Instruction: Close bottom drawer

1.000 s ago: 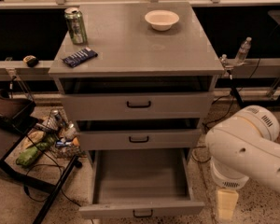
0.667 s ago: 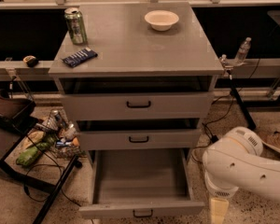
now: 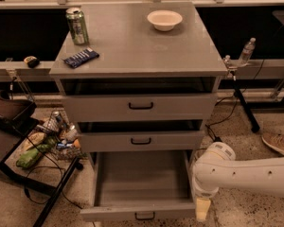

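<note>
Grey shallow bottom drawer (image 3: pixel 141 181) is sitting pulled out; my pale pincer (image 3: pixel 203 210) is hanging beside its right front corner; I cannot tell its state.

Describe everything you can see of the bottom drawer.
The bottom drawer is the lowest of three in the grey cabinet: a wide, shallow, matte grey box. It is pulled well out and sits level, its bare floor and side walls exposed, with nothing visible inside. A small black loop handle sits at the centre of its flat front panel. The gripper hangs beside its front corner on the picture's right; contact cannot be told.
</note>
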{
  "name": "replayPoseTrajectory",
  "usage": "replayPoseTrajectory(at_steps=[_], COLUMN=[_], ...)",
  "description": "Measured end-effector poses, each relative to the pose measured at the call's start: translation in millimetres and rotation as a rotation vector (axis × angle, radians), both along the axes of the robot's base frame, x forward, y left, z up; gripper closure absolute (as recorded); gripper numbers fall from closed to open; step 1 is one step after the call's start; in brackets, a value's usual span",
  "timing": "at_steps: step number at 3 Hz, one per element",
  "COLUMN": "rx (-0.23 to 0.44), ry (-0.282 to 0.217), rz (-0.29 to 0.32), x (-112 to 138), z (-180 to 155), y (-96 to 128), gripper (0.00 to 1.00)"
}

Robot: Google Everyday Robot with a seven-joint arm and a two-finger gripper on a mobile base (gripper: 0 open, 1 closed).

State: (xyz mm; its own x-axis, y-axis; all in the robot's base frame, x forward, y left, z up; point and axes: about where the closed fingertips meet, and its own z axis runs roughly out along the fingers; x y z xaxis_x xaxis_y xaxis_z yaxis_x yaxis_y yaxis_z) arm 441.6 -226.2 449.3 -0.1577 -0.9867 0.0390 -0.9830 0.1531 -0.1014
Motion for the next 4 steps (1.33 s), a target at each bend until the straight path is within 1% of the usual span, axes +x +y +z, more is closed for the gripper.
replayPoseTrajectory(at_steps=[1,2,3,4], rx=[0.021,0.034,0.049,0.051], ry=[0.025,0.054,0.112,0.120], rz=[-0.013,-0.041,-0.068,-0.068], x=[14,10,-2,-5], z=[-76,-116,-153,-158], y=[7,4,2,3], gripper=[0.27,0.50,0.73,1.00])
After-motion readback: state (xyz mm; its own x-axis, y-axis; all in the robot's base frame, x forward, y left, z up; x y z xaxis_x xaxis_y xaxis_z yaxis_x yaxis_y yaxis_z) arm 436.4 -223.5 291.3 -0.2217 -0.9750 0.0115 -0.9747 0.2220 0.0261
